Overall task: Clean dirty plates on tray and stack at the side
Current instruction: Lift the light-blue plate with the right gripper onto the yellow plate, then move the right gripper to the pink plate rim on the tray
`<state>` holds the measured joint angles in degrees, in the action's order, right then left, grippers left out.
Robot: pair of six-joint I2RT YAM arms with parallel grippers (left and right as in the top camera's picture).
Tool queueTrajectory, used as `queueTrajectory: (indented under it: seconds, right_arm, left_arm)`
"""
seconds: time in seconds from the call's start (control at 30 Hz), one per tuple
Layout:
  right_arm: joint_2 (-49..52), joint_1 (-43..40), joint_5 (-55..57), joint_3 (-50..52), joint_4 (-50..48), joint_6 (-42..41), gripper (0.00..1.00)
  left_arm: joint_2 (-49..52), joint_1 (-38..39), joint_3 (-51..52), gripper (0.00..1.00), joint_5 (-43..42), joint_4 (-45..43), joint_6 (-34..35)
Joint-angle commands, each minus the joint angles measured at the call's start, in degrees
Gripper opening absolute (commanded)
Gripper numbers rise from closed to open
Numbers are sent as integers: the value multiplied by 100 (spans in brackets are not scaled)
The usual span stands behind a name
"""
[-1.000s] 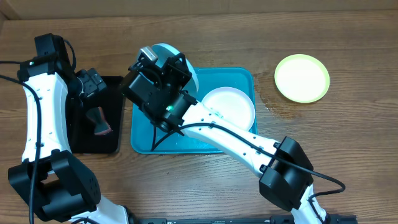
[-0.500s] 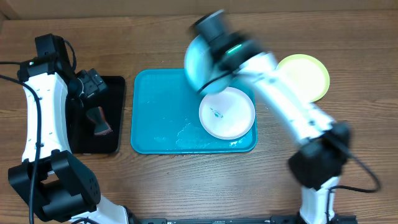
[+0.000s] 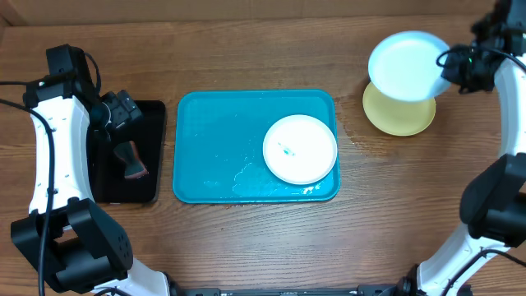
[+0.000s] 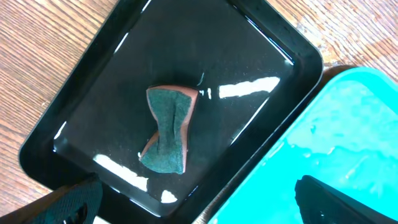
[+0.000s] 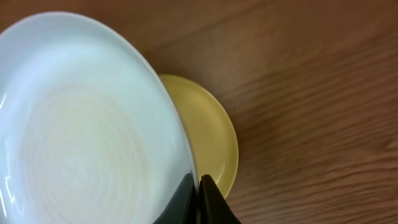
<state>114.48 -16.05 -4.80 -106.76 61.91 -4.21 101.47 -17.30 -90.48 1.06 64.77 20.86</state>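
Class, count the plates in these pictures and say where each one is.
3. The white plate lies in the turquoise tray; the yellow-green plate rests on the table; the light blue plate is held over it by the right gripper. None appears hidden.

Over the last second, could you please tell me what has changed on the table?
The right claw, holding the light blue plate, swung it from over the tray rightward to above the yellow-green plate. The white plate and sponge stayed put.
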Motion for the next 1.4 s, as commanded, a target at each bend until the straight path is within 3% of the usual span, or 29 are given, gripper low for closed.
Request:
queueTrajectory:
  seconds: [0.0, 0.17, 0.23, 0.4, 0.47, 0.57, 0.63, 0.77, 1.0, 1.1, 1.37]
  right_arm:
    - [160, -142, -535, 577, -330, -55, 4]
    - [162, -197, -435, 1139, -802, -55, 5]
    - [162, -195, -365, 1185, -815, -57, 26]
    - [160, -190, -640, 1182, -811, -52, 34]
    - [160, -155, -1325, 1182, -817, 197, 34]
    - [160, 81, -2850, 1182, -756, 1268, 36]
    - [160, 385, -3130, 1185, -704, 1532, 40]
    - [188, 1392, -2387, 1231, -767, 1818, 41]
    - [555, 3152, 153, 1233, -979, 1821, 40]
    - [713, 3523, 815, 1233, -955, 1875, 39]
    - [970, 3713, 861, 1233, -822, 2103, 39]
  left_arm:
    - [-33, -31, -52, 100, -111, -7, -4]
    - [-33, -31, -52, 100, -111, -7, -2]
    - [-33, -31, -52, 100, -111, -7, -4]
    - [-33, -31, -52, 100, -114, -7, -4]
    - [-33, -31, -52, 100, -114, -7, -4]
    - [-33, -31, -52, 100, -114, -15, -2]
    - [-33, -28, -52, 100, -116, -28, -2]
    - [-33, -24, -48, 100, -223, -24, -4]
    - [-33, -26, -42, 100, -258, 61, -7]
    - [-33, -26, -42, 100, -258, 81, -7]
    - [-33, -28, -42, 100, -258, 83, -7]
